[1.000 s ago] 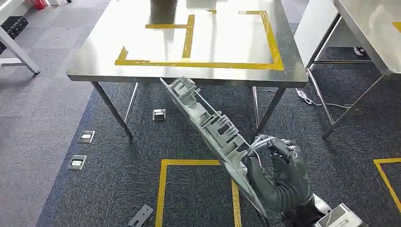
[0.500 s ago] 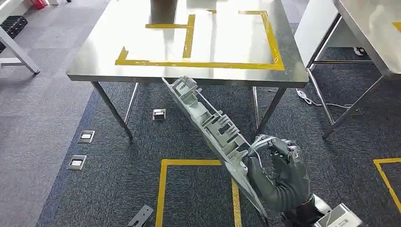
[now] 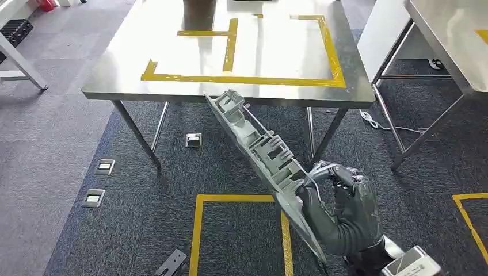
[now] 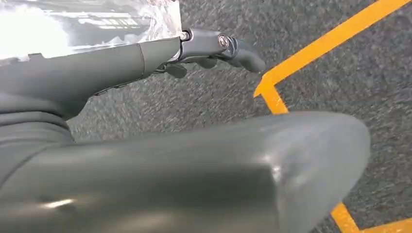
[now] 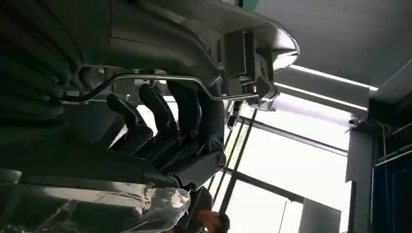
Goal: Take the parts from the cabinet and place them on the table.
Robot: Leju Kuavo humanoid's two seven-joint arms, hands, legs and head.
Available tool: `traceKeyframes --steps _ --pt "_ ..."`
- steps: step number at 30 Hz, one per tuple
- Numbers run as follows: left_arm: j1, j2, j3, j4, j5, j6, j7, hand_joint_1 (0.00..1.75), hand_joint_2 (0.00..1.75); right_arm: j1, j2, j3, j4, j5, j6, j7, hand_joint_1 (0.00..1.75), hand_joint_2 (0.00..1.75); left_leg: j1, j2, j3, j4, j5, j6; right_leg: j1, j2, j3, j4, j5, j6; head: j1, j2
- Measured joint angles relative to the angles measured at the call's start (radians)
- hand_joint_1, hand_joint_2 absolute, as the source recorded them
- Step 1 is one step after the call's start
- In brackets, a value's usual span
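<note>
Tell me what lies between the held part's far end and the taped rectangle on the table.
Head view: only bare steel table edge separates the grey part, held by the right hand, from the yellow tape.

Grey part (image 3: 259, 155), yellow-taped steel table (image 3: 115, 75), dark hand (image 3: 339, 201).

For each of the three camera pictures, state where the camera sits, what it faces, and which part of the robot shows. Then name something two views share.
Head view: high on the body, facing forward and down at the steel table; the right hand holds a long grey part.
Left wrist view: behind the left hand, facing carpet and yellow tape.
Right wrist view: behind the right hand, facing up toward windows.
Shared: head and right wrist views both show the part.
</note>
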State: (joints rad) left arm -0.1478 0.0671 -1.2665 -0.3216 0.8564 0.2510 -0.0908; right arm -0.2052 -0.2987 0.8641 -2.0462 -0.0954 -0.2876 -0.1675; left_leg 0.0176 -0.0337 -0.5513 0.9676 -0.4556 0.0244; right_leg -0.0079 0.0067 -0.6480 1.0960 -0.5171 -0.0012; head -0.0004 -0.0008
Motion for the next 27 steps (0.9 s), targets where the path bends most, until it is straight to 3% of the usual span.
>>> traceKeyframes --steps 2,3,4,5,7,8,9,10,13,14,15,17,18,19,20,22,23,24,25,27 --pt "-0.001 0.000 0.000 0.000 -0.002 -0.001 0.000 0.00 1.75 -0.001 0.000 -0.005 0.000 0.010 -0.012 0.009 1.75 1.75 0.003 0.001 0.002 0.001 -0.005 -0.001 -0.012 -0.001 -0.082 0.154 -0.062 0.012 0.003 0.000" --pt "-0.001 0.000 0.000 0.000 -0.004 -0.002 0.001 0.00 1.75 -0.003 0.000 -0.006 0.000 0.011 -0.016 0.013 1.75 1.75 0.005 0.001 0.003 0.003 -0.007 -0.005 -0.017 -0.001 -0.106 0.193 -0.066 0.018 0.003 0.000" --pt "0.000 0.000 0.000 0.000 -0.006 -0.003 0.002 0.00 1.75 -0.008 0.000 -0.007 0.000 0.013 -0.018 0.020 1.75 1.75 0.010 0.000 0.005 0.006 -0.012 -0.012 -0.023 -0.002 -0.106 0.185 -0.045 0.025 0.004 0.000" --pt "0.000 0.000 0.000 0.000 -0.007 -0.006 0.002 0.00 1.75 -0.014 -0.001 -0.010 0.000 0.016 -0.020 0.027 1.75 1.75 0.017 -0.002 0.007 0.013 -0.019 -0.021 -0.028 -0.002 -0.085 0.137 -0.006 0.032 0.003 0.000" --pt "0.000 -0.001 0.000 0.000 -0.008 -0.008 0.002 0.00 1.75 -0.031 -0.002 -0.013 -0.004 0.020 -0.026 0.045 1.75 1.75 0.033 -0.004 0.011 0.037 -0.041 -0.041 -0.040 -0.003 -0.008 -0.027 0.083 0.048 0.006 0.000" --pt "-0.001 0.002 0.000 0.001 -0.008 -0.009 0.002 0.00 1.75 -0.044 -0.003 -0.015 -0.005 0.021 -0.029 0.054 1.75 1.75 0.031 -0.005 0.005 0.046 -0.052 -0.055 -0.035 0.008 0.002 -0.038 0.050 0.056 0.012 0.000" --pt "-0.005 0.005 0.000 0.002 -0.009 -0.009 0.003 0.00 1.75 -0.052 -0.003 -0.016 -0.008 0.021 -0.030 0.058 1.75 1.75 0.030 -0.004 0.000 0.061 -0.058 -0.062 -0.034 0.014 0.001 -0.045 0.054 0.042 0.023 0.000" --pt "-0.005 0.003 0.000 0.001 -0.010 -0.011 0.005 0.00 1.75 -0.059 -0.004 -0.019 -0.014 0.021 -0.032 0.064 1.75 1.75 0.029 -0.006 0.002 0.057 -0.057 -0.067 -0.033 0.014 -0.002 -0.035 0.049 0.019 0.014 0.000" --pt "-0.007 0.000 -0.001 0.001 -0.011 -0.018 0.005 0.00 1.75 -0.087 -0.005 -0.021 -0.018 0.021 -0.033 0.079 1.75 1.75 0.034 -0.004 0.010 0.049 -0.065 -0.082 -0.032 0.011 0.003 -0.035 0.043 -0.006 0.004 0.000" --pt "-0.008 0.000 -0.001 0.001 -0.012 -0.018 0.004 0.00 1.75 -0.096 -0.005 -0.021 -0.019 0.021 -0.032 0.082 1.75 1.75 0.033 0.011 0.001 0.074 -0.079 -0.080 -0.030 0.007 0.011 -0.036 0.039 -0.014 -0.001 0.000" --pt "-0.011 0.000 -0.001 0.001 -0.013 -0.018 0.005 0.00 1.75 -0.106 -0.005 -0.021 -0.021 0.021 -0.031 0.086 1.75 1.75 0.029 0.020 -0.024 0.134 -0.105 -0.078 -0.029 0.005 0.016 -0.037 0.036 -0.020 -0.008 0.000" --pt "-0.014 0.000 -0.001 0.001 -0.018 -0.020 0.004 0.00 1.75 -0.123 -0.005 -0.020 -0.024 0.021 -0.031 0.095 1.75 1.75 0.023 0.021 -0.108 0.295 -0.162 -0.074 -0.022 0.000 0.022 -0.037 0.030 -0.029 -0.017 0.000" --pt "-0.013 0.000 -0.001 0.001 -0.019 -0.021 0.005 0.00 1.75 -0.134 -0.005 -0.020 -0.024 0.021 -0.031 0.100 1.75 1.75 0.021 0.021 -0.144 0.353 -0.172 -0.070 -0.018 0.000 0.025 -0.037 0.027 -0.031 -0.020 0.000" --pt "-0.012 0.000 -0.001 0.001 -0.022 -0.024 0.005 0.00 1.75 -0.143 -0.005 -0.020 -0.024 0.021 -0.032 0.105 1.75 1.75 0.018 0.021 -0.162 0.367 -0.159 -0.065 -0.014 0.000 0.030 -0.037 0.024 -0.033 -0.023 0.000" --pt "-0.013 0.000 -0.001 0.001 -0.023 -0.026 0.005 0.00 1.75 -0.155 -0.005 -0.019 -0.025 0.021 -0.034 0.112 1.75 1.75 0.014 0.021 -0.157 0.334 -0.119 -0.056 -0.009 0.001 0.036 -0.037 0.019 -0.035 -0.025 0.000" --pt "-0.015 0.000 -0.001 0.001 -0.027 -0.027 0.005 0.00 1.75 -0.177 -0.005 -0.019 -0.027 0.019 -0.036 0.124 1.75 1.75 0.002 0.021 -0.103 0.184 -0.011 -0.032 -0.002 0.001 0.054 -0.038 0.009 -0.035 -0.031 0.000" --pt "-0.015 0.001 -0.001 0.001 -0.029 -0.027 0.005 0.00 1.75 -0.189 -0.006 -0.019 -0.029 0.018 -0.037 0.128 1.75 1.75 -0.007 0.022 -0.082 0.131 0.009 -0.017 -0.003 0.001 0.061 -0.040 0.004 -0.033 -0.031 0.000" --pt "-0.014 0.003 -0.001 0.002 -0.029 -0.028 0.005 0.00 1.75 -0.203 -0.006 -0.017 -0.029 0.016 -0.038 0.130 1.75 1.75 -0.013 0.027 -0.078 0.128 0.009 -0.011 0.004 0.001 0.060 -0.041 0.004 -0.028 -0.022 0.000" --pt "-0.017 0.002 -0.001 0.002 -0.029 -0.031 0.005 0.00 1.75 -0.211 -0.006 -0.015 -0.030 0.015 -0.039 0.133 1.75 1.75 -0.016 0.027 -0.069 0.115 0.007 -0.010 -0.005 0.001 0.057 -0.044 0.007 -0.021 -0.026 0.000" --pt "-0.018 0.003 0.000 0.002 -0.032 -0.031 0.006 0.00 1.75 -0.223 -0.007 -0.014 -0.034 0.015 -0.042 0.135 1.75 1.75 -0.021 0.027 -0.071 0.105 0.004 -0.006 -0.006 -0.004 0.056 -0.051 0.010 -0.011 -0.035 0.000"
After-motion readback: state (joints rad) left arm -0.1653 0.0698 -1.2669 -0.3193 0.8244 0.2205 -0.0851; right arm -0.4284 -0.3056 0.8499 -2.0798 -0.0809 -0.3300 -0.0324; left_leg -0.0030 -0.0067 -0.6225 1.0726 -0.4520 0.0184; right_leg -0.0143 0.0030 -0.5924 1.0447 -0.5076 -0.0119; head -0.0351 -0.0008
